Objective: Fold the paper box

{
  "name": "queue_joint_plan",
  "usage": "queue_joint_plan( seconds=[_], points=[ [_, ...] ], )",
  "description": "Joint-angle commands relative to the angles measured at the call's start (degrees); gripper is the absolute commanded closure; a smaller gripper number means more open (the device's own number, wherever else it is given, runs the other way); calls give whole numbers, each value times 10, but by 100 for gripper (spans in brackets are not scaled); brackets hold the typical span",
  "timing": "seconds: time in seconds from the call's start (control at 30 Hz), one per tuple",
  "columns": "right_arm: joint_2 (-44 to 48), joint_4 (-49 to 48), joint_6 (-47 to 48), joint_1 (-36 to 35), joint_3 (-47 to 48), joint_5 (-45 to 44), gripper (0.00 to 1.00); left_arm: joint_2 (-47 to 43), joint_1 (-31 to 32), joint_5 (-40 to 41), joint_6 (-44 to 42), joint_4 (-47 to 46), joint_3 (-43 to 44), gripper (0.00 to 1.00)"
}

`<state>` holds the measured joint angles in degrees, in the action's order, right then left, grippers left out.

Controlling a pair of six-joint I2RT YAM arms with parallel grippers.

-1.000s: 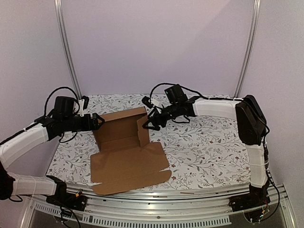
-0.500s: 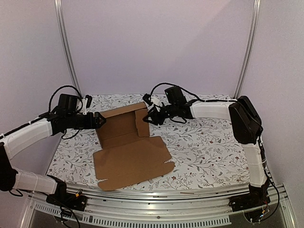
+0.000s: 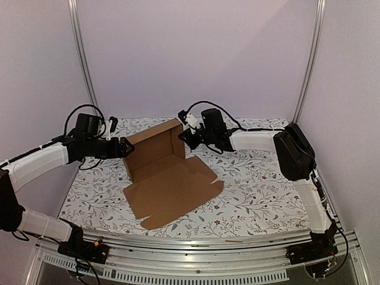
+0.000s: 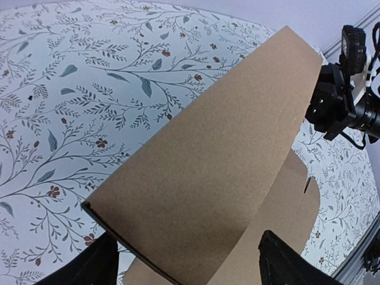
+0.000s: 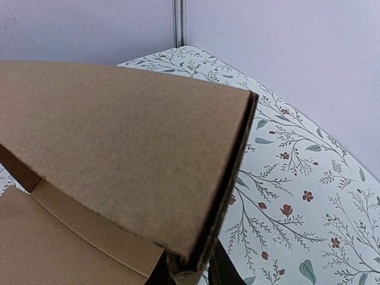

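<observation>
One table [image 3: 261,184], floral. One box [image 3: 166,178], mid-left, far walls raised, near panel flat; it has swung round. My right gripper [image 3: 185,135]: closing on its right wall, so folding can proceed. My left gripper [image 3: 123,148]: fingers apart, astride the left wall.

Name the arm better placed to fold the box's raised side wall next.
Right, probably. The right gripper is closing on the raised right wall of the paper box at its top edge; the left gripper only straddles the left wall, jaws wide open.

floral tablecloth [image 3: 255,190] | lilac walls [image 3: 196,53] | two metal posts [image 3: 81,59]
</observation>
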<state>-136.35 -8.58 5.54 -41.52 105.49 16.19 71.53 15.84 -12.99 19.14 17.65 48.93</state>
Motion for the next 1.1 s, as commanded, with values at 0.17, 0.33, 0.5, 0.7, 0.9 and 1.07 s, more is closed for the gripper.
queue_joint_plan(
  seconds=[0.17,0.33,0.5,0.7,0.9,1.07],
  points=[
    [-6,23,6,-41,15,-19,89,-21,6,-55,13,-22,38,19],
    [33,81,52,-39,-3,-18,92,-74,6,-47,2,27,77,16],
    [89,160,79,-30,-24,2,94,-134,6,-35,-8,67,114,13],
    [150,248,123,-27,-52,60,94,-148,6,24,-9,51,95,8],
    [206,290,173,-27,-119,94,94,-30,23,-65,72,-47,65,10],
    [212,270,175,-24,-165,101,93,36,103,-66,61,-52,101,4]
  ],
)
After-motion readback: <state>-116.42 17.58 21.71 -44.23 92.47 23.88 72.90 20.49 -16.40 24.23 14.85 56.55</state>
